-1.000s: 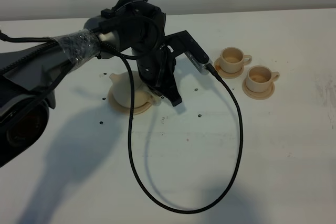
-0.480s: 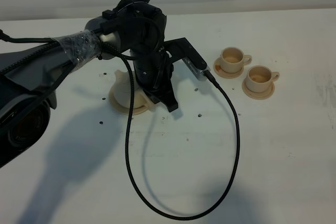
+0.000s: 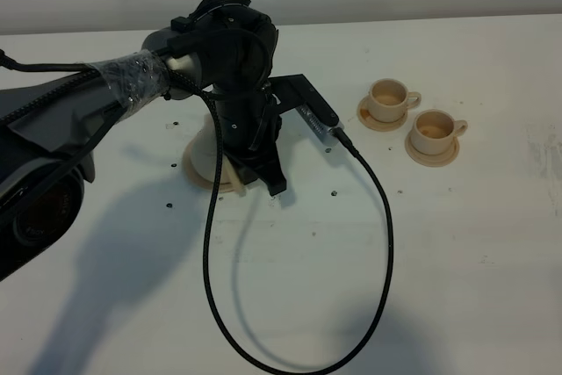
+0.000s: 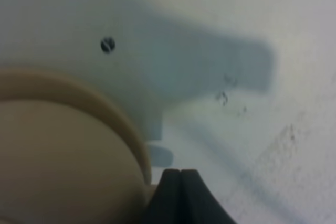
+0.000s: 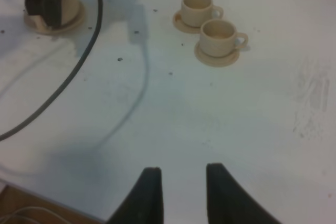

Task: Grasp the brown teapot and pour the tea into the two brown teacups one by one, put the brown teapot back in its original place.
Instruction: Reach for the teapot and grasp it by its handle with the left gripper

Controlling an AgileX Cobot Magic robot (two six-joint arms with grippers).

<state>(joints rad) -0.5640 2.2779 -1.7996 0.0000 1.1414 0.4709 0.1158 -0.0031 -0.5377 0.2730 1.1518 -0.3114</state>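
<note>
On the left half of the worktop [image 3: 465, 252] the brown teapot [image 3: 201, 145] sits on its wide saucer [image 3: 190, 170], and the left arm [image 3: 233, 68] stoops right over it, so only one pale flank of the pot, its handle and an arc of saucer rim show from above. The left hand [image 3: 270, 182] is down at the pot's side that faces the cups. In the left wrist view its black fingertips [image 4: 173, 192] are pressed together with only a thin seam between them, just beside the pot's rounded tan wall [image 4: 63, 166]. Whether the handle is caught farther back cannot be told; arm and hand hide the place where they would meet.

A black cable [image 3: 386, 243] runs from the camera block [image 3: 314, 110] on that arm and loops wide across the middle of the worktop, lying between the teapot and the two brown teacups [image 3: 389, 96] [image 3: 433, 131]. The cups stand side by side on their small saucers [image 3: 432, 157], well apart from the pot. A few dark specks [image 3: 335, 191] dot the white surface.

The right hand [image 5: 181, 192] hangs over bare worktop near the front edge, far from the cups, its two fingers spread with a clear gap and nothing between them.
</note>
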